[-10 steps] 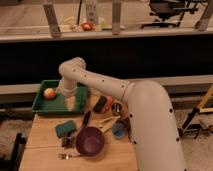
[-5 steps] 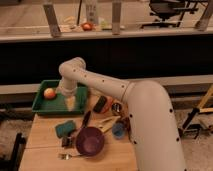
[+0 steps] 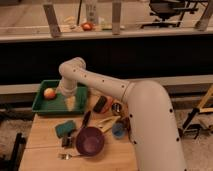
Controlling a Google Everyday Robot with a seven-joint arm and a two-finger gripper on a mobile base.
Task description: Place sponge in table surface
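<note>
A teal-green sponge (image 3: 65, 128) lies on the light-brown wooden table surface (image 3: 45, 140), left of centre, in front of the green tray (image 3: 40, 107). My gripper (image 3: 70, 103) hangs at the end of the white arm (image 3: 100, 85). It points down into the right part of the tray, apart from the sponge and behind it. A red-yellow apple (image 3: 49, 93) lies in the tray to the left of the gripper.
A purple bowl (image 3: 90, 140) stands at the front, with a fork (image 3: 67, 156) to its left. A black utensil (image 3: 86, 119), a brown packet (image 3: 102, 104), a can (image 3: 116, 107) and a blue cup (image 3: 118, 131) lie right of the sponge. My arm covers the table's right side.
</note>
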